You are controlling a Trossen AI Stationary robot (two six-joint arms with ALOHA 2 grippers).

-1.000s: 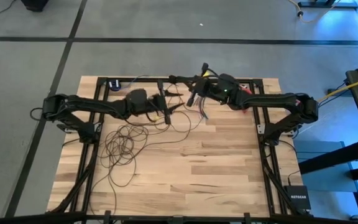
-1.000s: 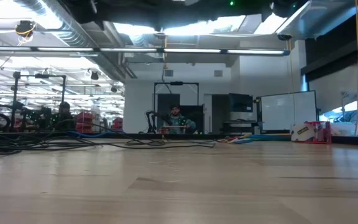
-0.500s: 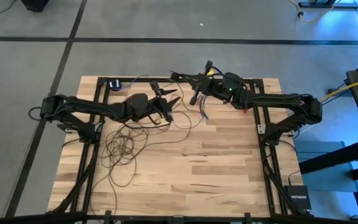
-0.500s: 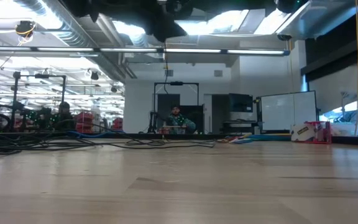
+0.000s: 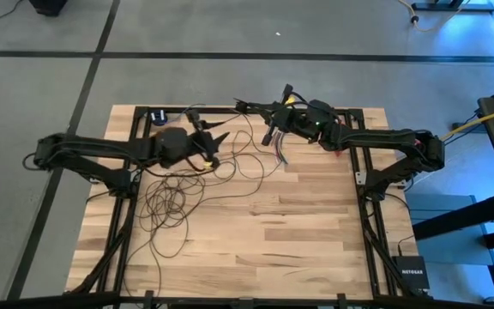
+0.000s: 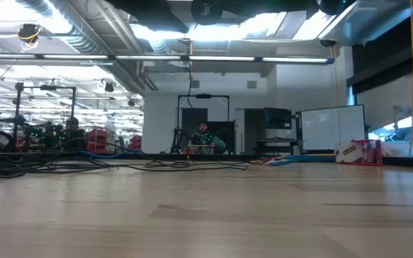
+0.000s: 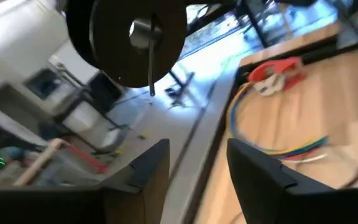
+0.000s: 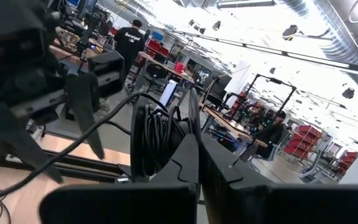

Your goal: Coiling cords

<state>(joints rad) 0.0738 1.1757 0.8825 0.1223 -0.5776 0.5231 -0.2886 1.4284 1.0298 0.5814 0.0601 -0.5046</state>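
Observation:
The cord is a thin dark wire. Most of it lies in loose loops (image 5: 171,199) on the left half of the wooden table (image 5: 298,232). Some turns are gathered in a small coil (image 8: 154,137) at my right gripper (image 5: 271,120), which is shut and held high over the far middle of the table. A strand (image 8: 98,134) runs slack from the coil down toward the left. My left gripper (image 5: 213,136) hovers open to the left of the coil, about level; its fingers (image 7: 148,171) have nothing between them. My right gripper holds the coil's several turns at their lower part (image 8: 166,163), beside its shut fingers (image 8: 191,155); the fingers hide the exact place of contact. The coil lies alongside the shut fingers, clear of the table, with one strand trailing off slack.
A short bundle of multicoloured wires (image 7: 294,149) and a red-handled tool (image 7: 275,67) lie by the table's far edge. A small dark object (image 5: 158,115) sits at the far left corner. The near and right parts of the table are bare wood.
My left gripper has drawn back toward the table's left edge and risen a little, tipping up from slanting downward to about level, and has stayed open. My right gripper has kept still with the coil.

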